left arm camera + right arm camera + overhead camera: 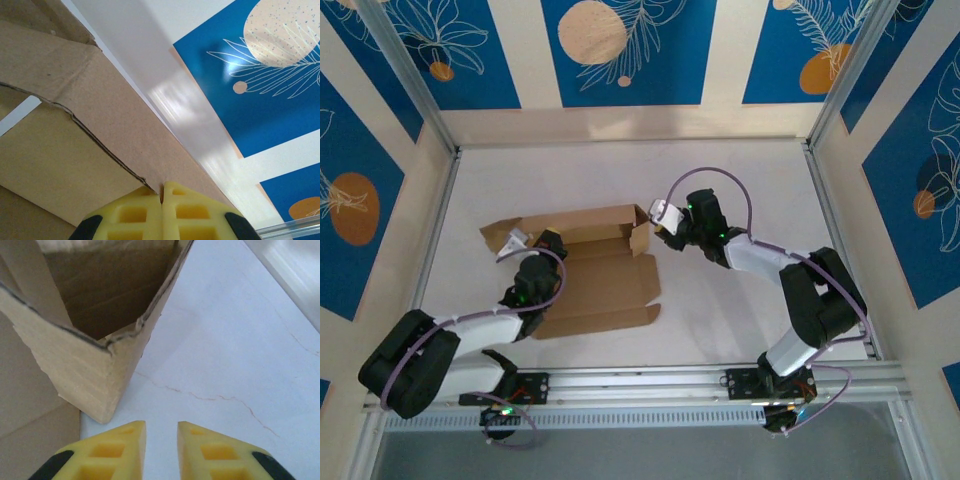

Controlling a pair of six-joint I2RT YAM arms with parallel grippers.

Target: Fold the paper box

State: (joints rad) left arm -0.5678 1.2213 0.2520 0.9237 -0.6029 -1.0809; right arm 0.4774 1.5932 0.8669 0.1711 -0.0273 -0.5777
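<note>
With the paper box (600, 290) half-raised on the left of the table (750, 170), brace its far wall (100, 105) using the pressed-together left fingers (135, 216) and ease the slightly spread, empty right fingers (117, 450) squarely onto the right corner flap (90, 372).

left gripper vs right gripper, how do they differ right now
The left gripper has its jaws shut; the right gripper has its jaws apart, nothing between them. The left gripper sits right up at a panel of the paper box; the right gripper hangs short of the box's corner, over bare table. Both have yellow jaws.
</note>
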